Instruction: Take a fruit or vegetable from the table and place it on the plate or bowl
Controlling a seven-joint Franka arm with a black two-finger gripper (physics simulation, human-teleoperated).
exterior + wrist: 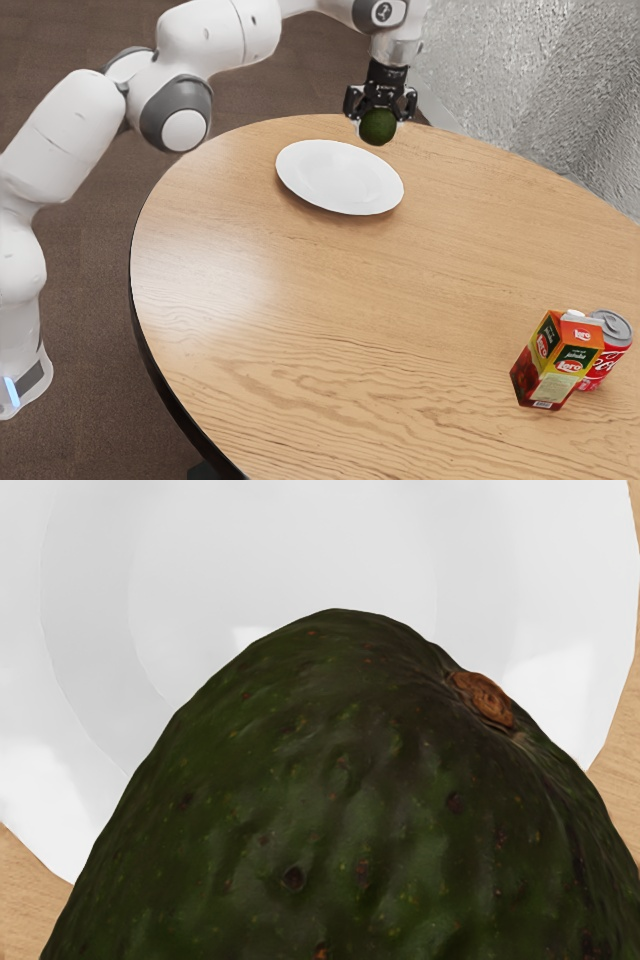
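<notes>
A round wooden table (300, 320) with a light oak grain and a dark edge carries three things. A white plate (340, 176), shallow and empty, lies flat near the far edge, and in the wrist view its rim (60, 780) shows against the bare wood (20, 910). Well apart from it, near the edge at the exterior view's right, an orange and red juice carton (556, 372) stands upright with a red soda can (608, 352) just behind it, the two touching or nearly so.

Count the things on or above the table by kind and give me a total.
Fruit: 1, the avocado
Dishes: 1, the plate
Drink containers: 2, the juice carton and the soda can
Total: 4
</notes>
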